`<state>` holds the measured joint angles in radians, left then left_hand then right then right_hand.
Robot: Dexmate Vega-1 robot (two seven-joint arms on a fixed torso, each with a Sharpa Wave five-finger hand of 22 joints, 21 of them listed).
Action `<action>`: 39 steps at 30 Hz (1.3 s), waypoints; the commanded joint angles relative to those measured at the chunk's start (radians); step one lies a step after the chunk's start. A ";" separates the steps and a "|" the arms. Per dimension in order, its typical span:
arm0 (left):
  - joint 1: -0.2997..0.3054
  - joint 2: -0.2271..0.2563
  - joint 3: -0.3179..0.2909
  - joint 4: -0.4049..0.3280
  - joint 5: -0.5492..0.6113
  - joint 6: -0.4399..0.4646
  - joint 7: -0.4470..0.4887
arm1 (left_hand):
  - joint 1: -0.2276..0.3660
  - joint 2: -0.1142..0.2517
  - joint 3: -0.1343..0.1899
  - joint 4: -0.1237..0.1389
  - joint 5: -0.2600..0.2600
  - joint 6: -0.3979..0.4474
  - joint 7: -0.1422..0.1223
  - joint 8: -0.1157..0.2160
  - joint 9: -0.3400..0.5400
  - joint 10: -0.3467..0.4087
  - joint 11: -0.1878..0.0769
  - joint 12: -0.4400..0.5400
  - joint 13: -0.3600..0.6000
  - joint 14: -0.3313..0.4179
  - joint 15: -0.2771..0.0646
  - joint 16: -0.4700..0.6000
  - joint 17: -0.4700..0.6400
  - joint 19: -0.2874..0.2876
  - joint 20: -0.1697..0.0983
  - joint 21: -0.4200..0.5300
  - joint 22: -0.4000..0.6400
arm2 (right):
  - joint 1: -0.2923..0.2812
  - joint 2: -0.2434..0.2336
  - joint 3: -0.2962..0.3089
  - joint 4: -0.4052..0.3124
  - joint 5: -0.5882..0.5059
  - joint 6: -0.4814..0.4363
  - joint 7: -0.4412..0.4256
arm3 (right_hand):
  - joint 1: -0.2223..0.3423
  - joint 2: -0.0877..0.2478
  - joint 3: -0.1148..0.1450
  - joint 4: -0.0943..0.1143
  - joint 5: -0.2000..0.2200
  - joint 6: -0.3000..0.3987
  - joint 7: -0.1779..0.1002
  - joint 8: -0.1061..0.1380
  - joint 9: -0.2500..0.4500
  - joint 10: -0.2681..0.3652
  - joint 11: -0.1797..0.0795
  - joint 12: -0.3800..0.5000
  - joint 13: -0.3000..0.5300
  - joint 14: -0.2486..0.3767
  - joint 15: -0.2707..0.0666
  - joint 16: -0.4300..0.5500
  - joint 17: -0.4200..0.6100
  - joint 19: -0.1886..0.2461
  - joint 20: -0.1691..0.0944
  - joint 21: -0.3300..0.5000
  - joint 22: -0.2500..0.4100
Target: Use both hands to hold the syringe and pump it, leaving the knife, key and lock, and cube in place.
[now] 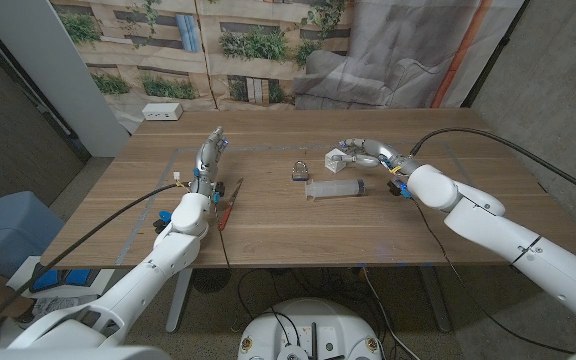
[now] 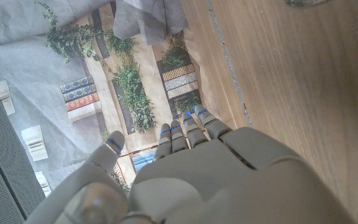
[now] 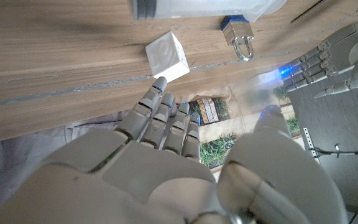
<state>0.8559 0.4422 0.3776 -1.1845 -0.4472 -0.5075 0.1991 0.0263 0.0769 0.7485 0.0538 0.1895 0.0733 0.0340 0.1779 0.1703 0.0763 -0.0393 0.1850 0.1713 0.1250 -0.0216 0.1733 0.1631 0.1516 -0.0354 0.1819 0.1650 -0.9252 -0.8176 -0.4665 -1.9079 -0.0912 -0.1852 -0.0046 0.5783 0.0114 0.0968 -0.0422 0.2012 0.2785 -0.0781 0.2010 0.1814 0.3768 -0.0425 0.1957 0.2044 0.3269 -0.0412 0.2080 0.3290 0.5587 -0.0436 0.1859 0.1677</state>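
Lying between both, syringe [image 1: 334, 187], right robot hand [image 1: 363, 152] nearer, both empty, fingers apart

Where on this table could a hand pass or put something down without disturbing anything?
Bare wood runs along the near edge of the table, in front of the syringe, and across the far strip behind the lock. It is crowded mid-table: the lock, syringe and cube sit close by the right hand, and the knife lies beside the left hand.
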 commanded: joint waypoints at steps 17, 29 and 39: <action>-0.013 0.004 -0.005 0.057 -0.021 -0.072 -0.083 | 0.005 0.074 0.007 -0.004 -0.003 0.012 0.005 0.006 0.005 0.002 0.008 0.003 0.003 0.003 0.008 0.000 0.002 0.008 -0.026 0.008 0.004 | -0.045 0.156 0.093 0.236 0.346 0.273 -0.224 | -0.099 0.031 -0.013 0.044 -0.006 -0.008 0.024 -0.017 -0.003 -0.057 0.004 -0.013 -0.008 -0.067 -0.002 -0.015 -0.015 -0.120 -0.001 -0.019 -0.002; -0.050 -0.032 0.006 0.115 -0.023 -0.106 -0.103 | 0.005 0.075 0.008 -0.003 -0.003 0.012 0.005 0.006 0.005 0.002 0.009 0.003 0.003 0.005 0.009 0.001 0.003 0.007 -0.027 0.007 0.004 | -0.054 0.215 0.110 0.319 0.489 0.358 -0.199 | -0.176 0.041 -0.032 0.071 0.000 -0.082 0.077 -0.027 -0.004 -0.118 0.020 -0.019 -0.013 -0.135 0.019 -0.025 -0.036 -0.225 0.007 -0.019 -0.003; -0.032 -0.026 0.007 0.083 -0.024 -0.078 -0.088 | 0.005 0.075 0.009 -0.003 -0.003 0.012 0.005 0.005 0.005 0.003 0.009 0.003 0.003 0.004 0.008 0.000 0.003 0.006 -0.027 0.007 0.004 | -0.067 0.249 0.126 0.367 0.553 0.426 -0.201 | -0.219 0.048 -0.043 0.088 0.004 -0.113 0.095 -0.028 -0.005 -0.145 0.032 -0.017 -0.014 -0.172 0.029 -0.025 -0.044 -0.265 0.008 -0.016 -0.002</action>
<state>0.8168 0.4184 0.3807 -1.0897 -0.4707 -0.5976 0.1049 0.0263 0.0769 0.7484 0.0538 0.1895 0.0787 0.0394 0.1779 0.1703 0.0763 -0.0393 0.1849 0.1713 0.1250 -0.0216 0.1733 0.1634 0.1516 -0.0354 0.1819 0.1650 -0.9794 -0.6076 -0.3550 -1.5970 0.3743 0.1640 -0.2066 0.3699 0.0595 0.0551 0.0403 0.2010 0.1672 0.0146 0.1753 0.1768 0.2337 -0.0108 0.1770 0.1904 0.1608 -0.0073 0.1846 0.2830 0.2985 -0.0338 0.1664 0.1630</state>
